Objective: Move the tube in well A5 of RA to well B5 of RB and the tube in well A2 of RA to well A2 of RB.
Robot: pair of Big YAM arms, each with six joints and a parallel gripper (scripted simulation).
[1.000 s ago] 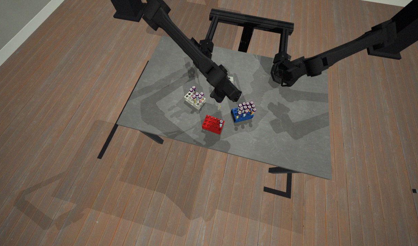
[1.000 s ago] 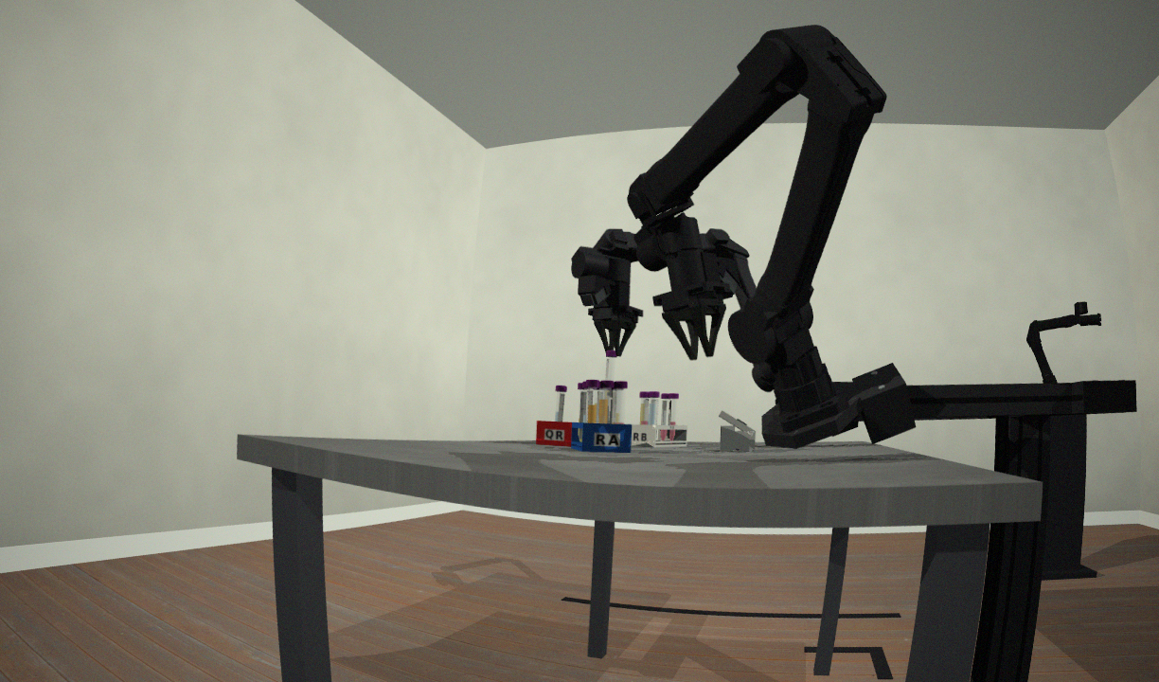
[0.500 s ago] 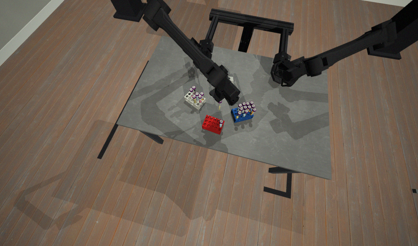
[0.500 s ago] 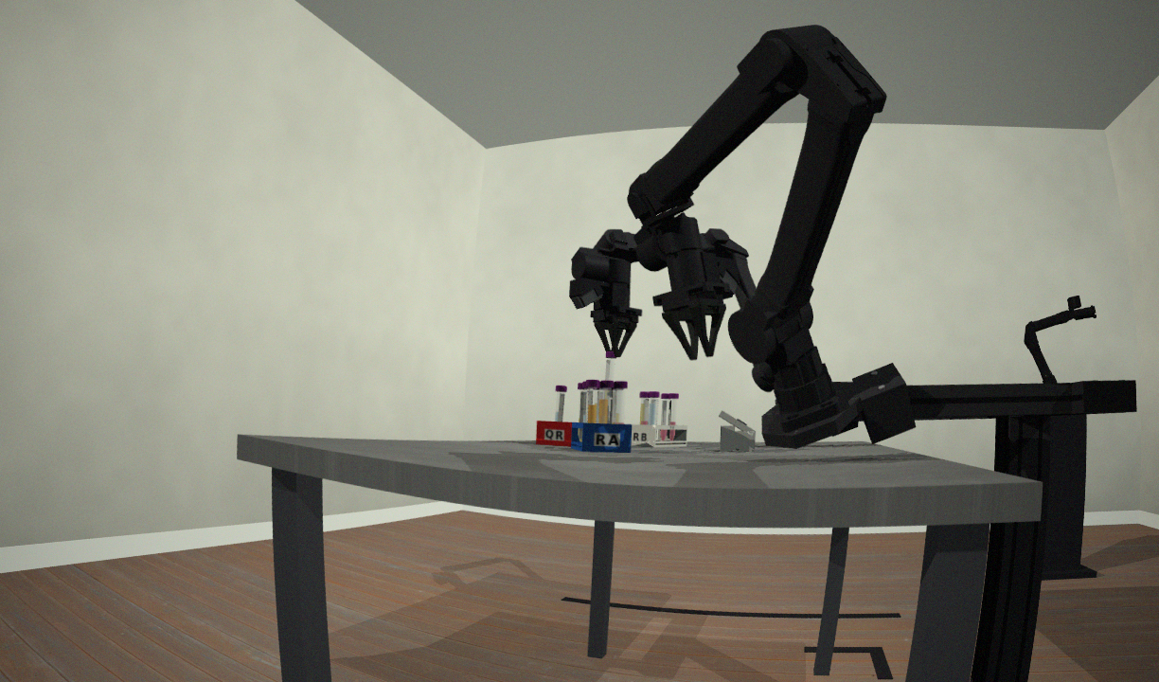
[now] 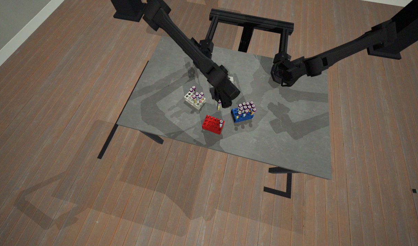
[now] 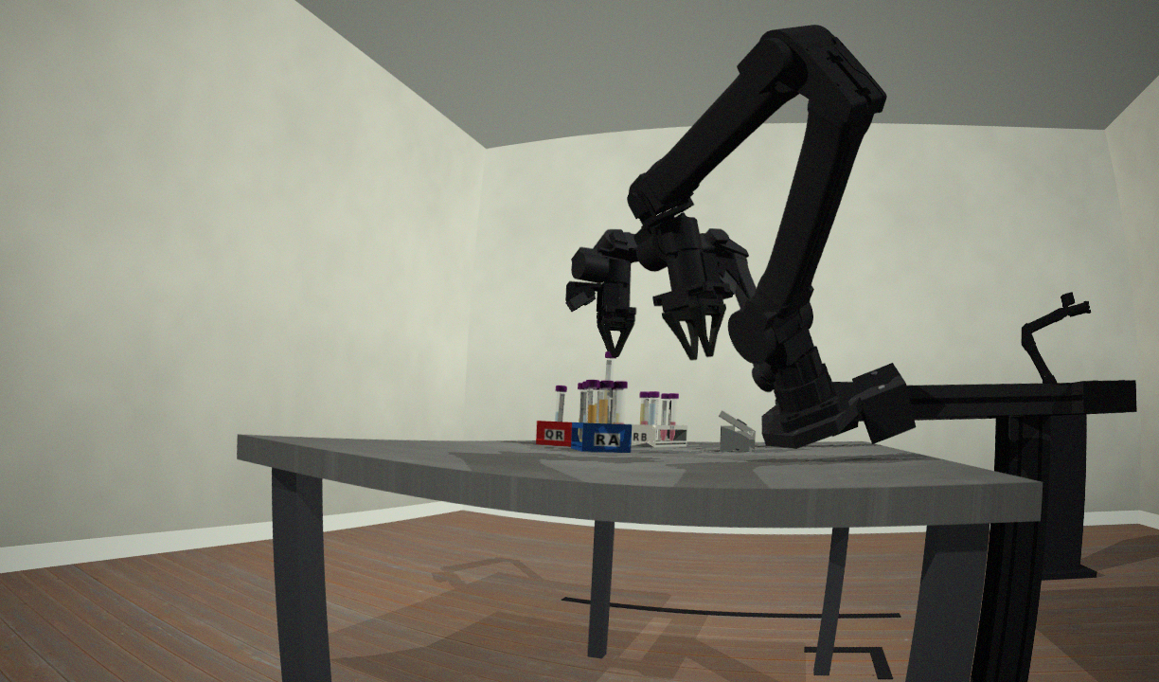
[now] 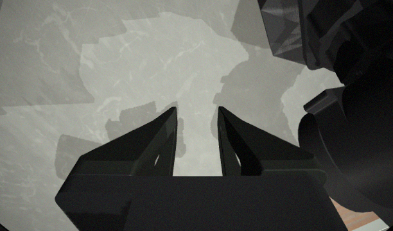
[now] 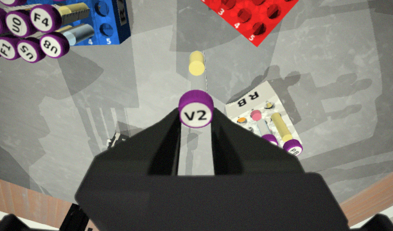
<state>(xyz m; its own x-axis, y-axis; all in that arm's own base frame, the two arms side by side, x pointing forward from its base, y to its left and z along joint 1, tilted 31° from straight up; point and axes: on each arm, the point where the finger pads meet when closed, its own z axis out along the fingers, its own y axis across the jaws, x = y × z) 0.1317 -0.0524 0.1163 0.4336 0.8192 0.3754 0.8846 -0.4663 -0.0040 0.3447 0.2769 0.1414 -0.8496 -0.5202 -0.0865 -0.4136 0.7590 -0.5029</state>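
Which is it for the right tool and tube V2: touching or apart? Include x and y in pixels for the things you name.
Touching. The right wrist view shows the right tool [image 5: 219,103] [image 6: 614,354] [image 8: 196,115] with a fingertip against each side of V2's purple cap [image 6: 609,355] [image 8: 196,100].

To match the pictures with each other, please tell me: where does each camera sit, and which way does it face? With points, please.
Top: high above, looking steeply down on the table [image 5: 283,134]; both arms show.
Exterior: beyond the table's edge, near table height, looking across it; both arms show.
Left wrist: on the left arm, facing down past its parted jaws; another part of the robot shows at right.
Right wrist: on the right arm, facing down past its jaws, shut on tube V2 [image 8: 196,109].
Shared: top and exterior both show the red rack [image 5: 213,124] [image 6: 553,433].
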